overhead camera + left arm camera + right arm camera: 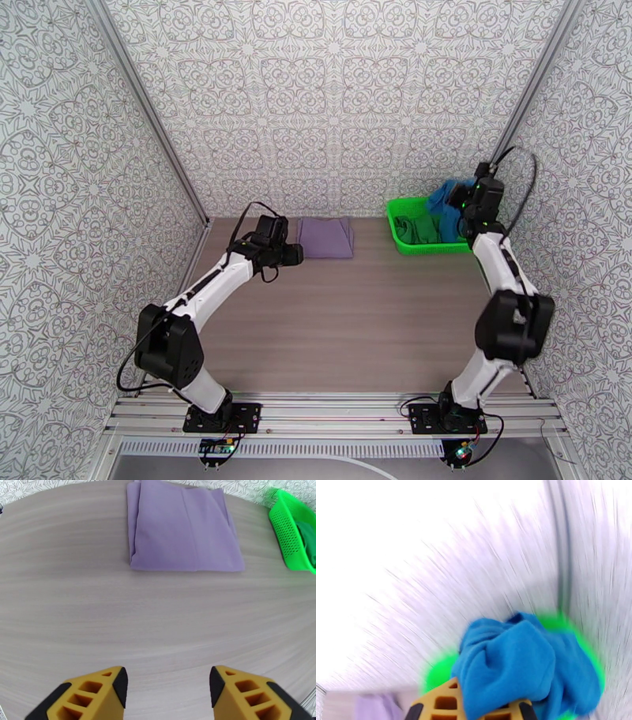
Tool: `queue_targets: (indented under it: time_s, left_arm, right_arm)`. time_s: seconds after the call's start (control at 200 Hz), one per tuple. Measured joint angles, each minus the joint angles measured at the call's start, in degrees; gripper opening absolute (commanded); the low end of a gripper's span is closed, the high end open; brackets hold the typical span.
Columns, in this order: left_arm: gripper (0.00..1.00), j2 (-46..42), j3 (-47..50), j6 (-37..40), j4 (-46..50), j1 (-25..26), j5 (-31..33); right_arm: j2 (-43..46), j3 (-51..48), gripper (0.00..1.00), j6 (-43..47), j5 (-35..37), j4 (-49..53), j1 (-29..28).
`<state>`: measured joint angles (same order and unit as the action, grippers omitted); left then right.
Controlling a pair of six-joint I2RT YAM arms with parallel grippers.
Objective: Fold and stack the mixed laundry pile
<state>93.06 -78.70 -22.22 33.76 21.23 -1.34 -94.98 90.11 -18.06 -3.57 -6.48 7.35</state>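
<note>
The lavender-grey garment (325, 237) (183, 527) lies folded flat on the table at the back. My left gripper (292, 254) (168, 689) hovers just left of it and a little nearer, jaws open with nothing between its yellow fingers (98, 693). The bright blue garment (444, 201) (513, 661) is bunched up and lifted over the green basket, and my right gripper (464, 207) (474, 711) is shut on it. The dark green garment (415, 229) (310, 543) lies inside the basket.
The bright green mesh basket (403, 245) (290, 539) stands at the back right against the patterned wall. Patterned walls close in the table on three sides. The right wrist view is motion-blurred. Bare wood table (355, 316) spans the middle and front.
</note>
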Motion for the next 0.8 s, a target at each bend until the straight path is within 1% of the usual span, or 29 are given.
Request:
queue_targets:
  time_s: [0.095,0.19,0.295,0.39,0.465,0.53,0.59,0.635,0.705,0.8]
  left_arm:
    - [0.59,-1.07,1.38,-0.07,-0.39,0.0,0.0]
    - [0.59,-2.89,3.15,-0.26,-0.5,0.0,0.0]
    - [0.59,-5.9,4.48,-0.61,-0.57,-0.02,-0.02]
    - [0.59,-9.81,5.86,-1.29,-0.57,-0.13,-0.02]
    - [0.6,-13.11,6.64,-1.73,-0.35,-0.24,-0.07]
    - [0.61,-16.35,6.95,-1.84,0.68,-0.42,-0.07]
    - [0.61,-19.21,6.95,-2.01,1.7,-0.68,-0.07]
    - [0.62,-21.44,6.99,-2.21,2.69,-0.9,-0.07]
    - [0.64,-25.31,7.28,-2.45,4.57,-1.22,-0.07]
    - [0.65,-30.47,8.44,-3.06,7.26,-1.27,-0.09]
  right_arm:
    - [5.35,0.15,0.0,1.07,-0.09,-4.11,-2.36]
    - [8.35,2.58,0.0,1.99,-0.9,-3.74,-4.13]
    - [9.25,8.61,0.0,2.73,-3.5,0.17,-6.71]
    - [9.73,14.51,0.0,3.1,-6.62,5.86,-10.51]
    - [11.06,16.63,0.0,3.08,-8.39,10.08,-13.92]
    - [13.09,16.5,0.0,2.91,-9.29,13.57,-17.11]
    - [15.37,14.38,0.0,2.23,-9.62,15.41,-19.89]
    - [17.77,11.04,0.0,1.46,-9.62,16.41,-21.9]
    - [22.01,3.02,0.0,-0.22,-9.05,16.59,-25.05]
    - [27.1,-12.17,0.0,-3.74,-7.26,14.6,-29.16]
